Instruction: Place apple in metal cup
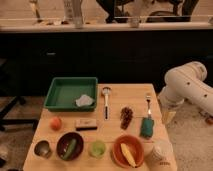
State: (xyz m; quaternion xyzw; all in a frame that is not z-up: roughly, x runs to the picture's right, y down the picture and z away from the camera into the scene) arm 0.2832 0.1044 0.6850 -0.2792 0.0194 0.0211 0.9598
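Note:
The apple, small, round and orange-red, lies on the left side of the wooden table. The metal cup, shiny grey with a dark inside, stands upright at the front left corner, just in front of the apple. My white arm bends in from the right. My gripper hangs raised beside the table's right edge, far from both apple and cup. It is open and holds nothing.
A green tray holding a crumpled white item sits at the back left. Also on the table are a spoon, grapes, a teal-handled fork, a small box, a dark bowl, a green cup, an orange bowl and a white paper cup.

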